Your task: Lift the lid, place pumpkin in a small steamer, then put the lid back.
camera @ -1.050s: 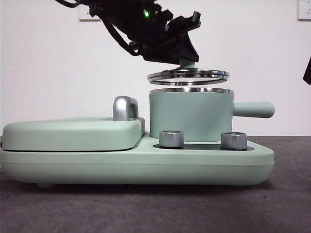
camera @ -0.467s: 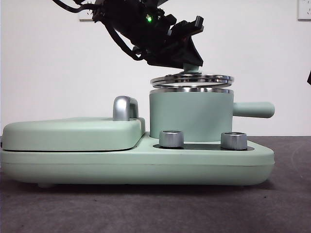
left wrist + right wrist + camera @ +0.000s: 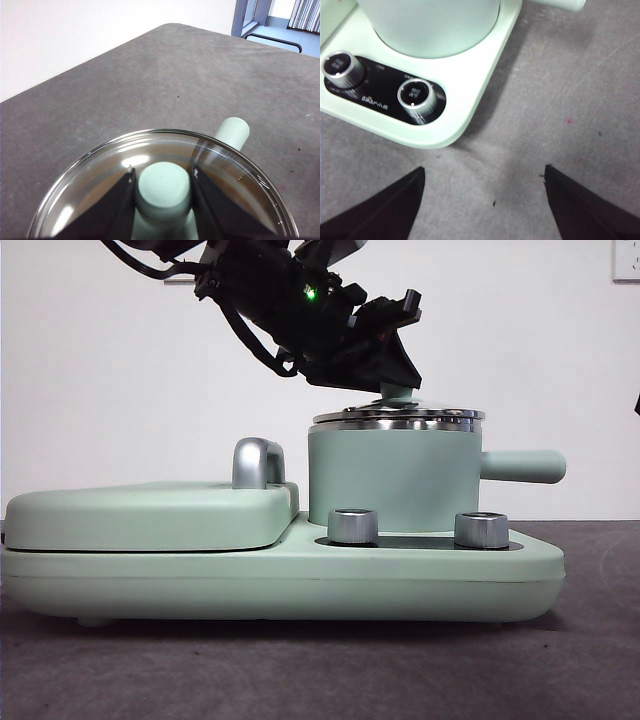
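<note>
lid (image 3: 398,418) sits on the small steamer (image 3: 393,480). left gripper (image 3: 163,186) squeezes its green knob (image 3: 163,189). right gripper (image 3: 482,192) hangs wide apart above the table (image 3: 560,90).

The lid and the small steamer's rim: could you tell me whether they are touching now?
Touching. The front view shows the lid resting flat on the small steamer, with no gap between the steel rims.

One lid (image 3: 400,418), two dials (image 3: 352,526).

Clear steel-rimmed lid (image 3: 398,418) sits level on the mint-green small steamer (image 3: 390,478).
</note>
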Action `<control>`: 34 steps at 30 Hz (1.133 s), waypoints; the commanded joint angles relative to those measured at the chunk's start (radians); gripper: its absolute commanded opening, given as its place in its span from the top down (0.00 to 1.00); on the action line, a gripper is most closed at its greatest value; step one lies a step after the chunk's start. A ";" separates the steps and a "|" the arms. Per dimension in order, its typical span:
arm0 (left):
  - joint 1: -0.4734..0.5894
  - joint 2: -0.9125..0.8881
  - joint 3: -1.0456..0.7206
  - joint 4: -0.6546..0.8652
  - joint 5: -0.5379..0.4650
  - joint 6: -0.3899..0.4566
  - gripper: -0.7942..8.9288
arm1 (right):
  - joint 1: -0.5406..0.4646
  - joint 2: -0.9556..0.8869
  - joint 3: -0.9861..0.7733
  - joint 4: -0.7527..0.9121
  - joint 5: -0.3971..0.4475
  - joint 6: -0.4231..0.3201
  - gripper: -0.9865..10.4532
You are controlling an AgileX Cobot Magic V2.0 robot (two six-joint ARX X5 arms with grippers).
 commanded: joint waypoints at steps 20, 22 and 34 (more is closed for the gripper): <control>-0.012 -0.045 0.032 -0.033 -0.026 0.000 0.90 | 0.008 0.005 0.001 0.003 0.023 0.003 0.59; -0.011 -0.048 0.032 -0.038 -0.025 0.000 0.90 | 0.008 0.005 0.001 0.003 0.024 0.003 0.59; -0.011 -0.041 0.032 -0.035 -0.023 0.003 0.90 | 0.008 0.005 0.001 0.003 0.024 0.003 0.59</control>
